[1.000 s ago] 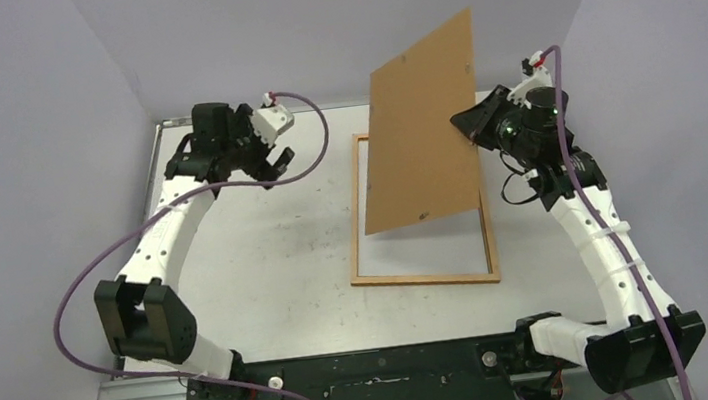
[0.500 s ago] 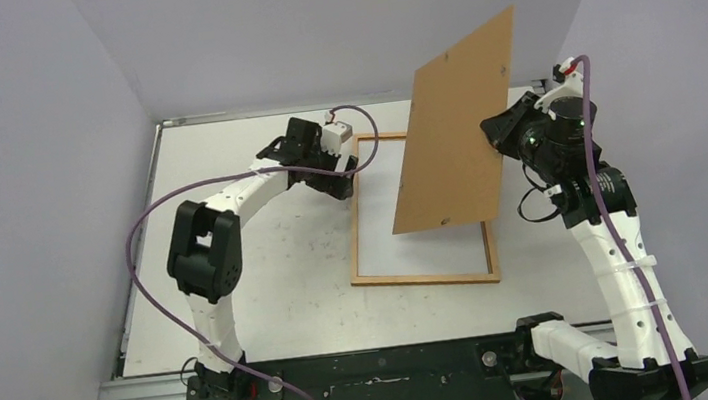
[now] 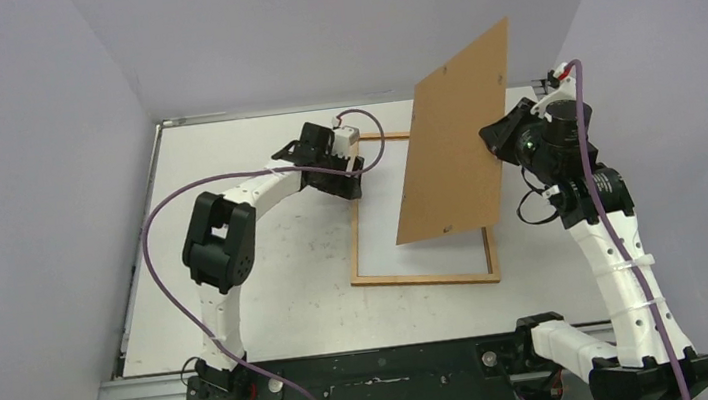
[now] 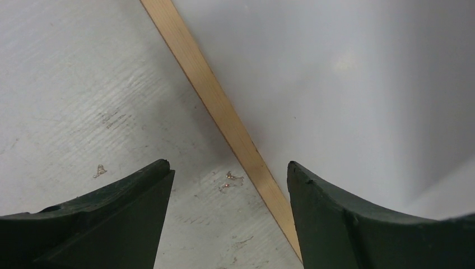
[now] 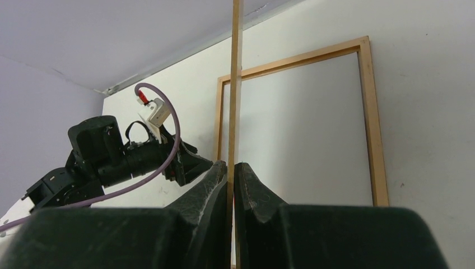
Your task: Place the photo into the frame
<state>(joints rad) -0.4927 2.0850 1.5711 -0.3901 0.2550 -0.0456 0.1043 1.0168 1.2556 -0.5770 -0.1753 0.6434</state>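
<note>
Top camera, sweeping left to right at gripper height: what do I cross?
In order: left gripper → backing board, held tilted → right gripper, pinching the board's right edge. The frame spans beneath these, so it has no single place.

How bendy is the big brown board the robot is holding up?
Probably quite stiff: the board looks flat though the right gripper pinches only one edge. Likely light too, since that small pinch holds it up. It is very thin edge-on, so it might swing or slip.
</note>
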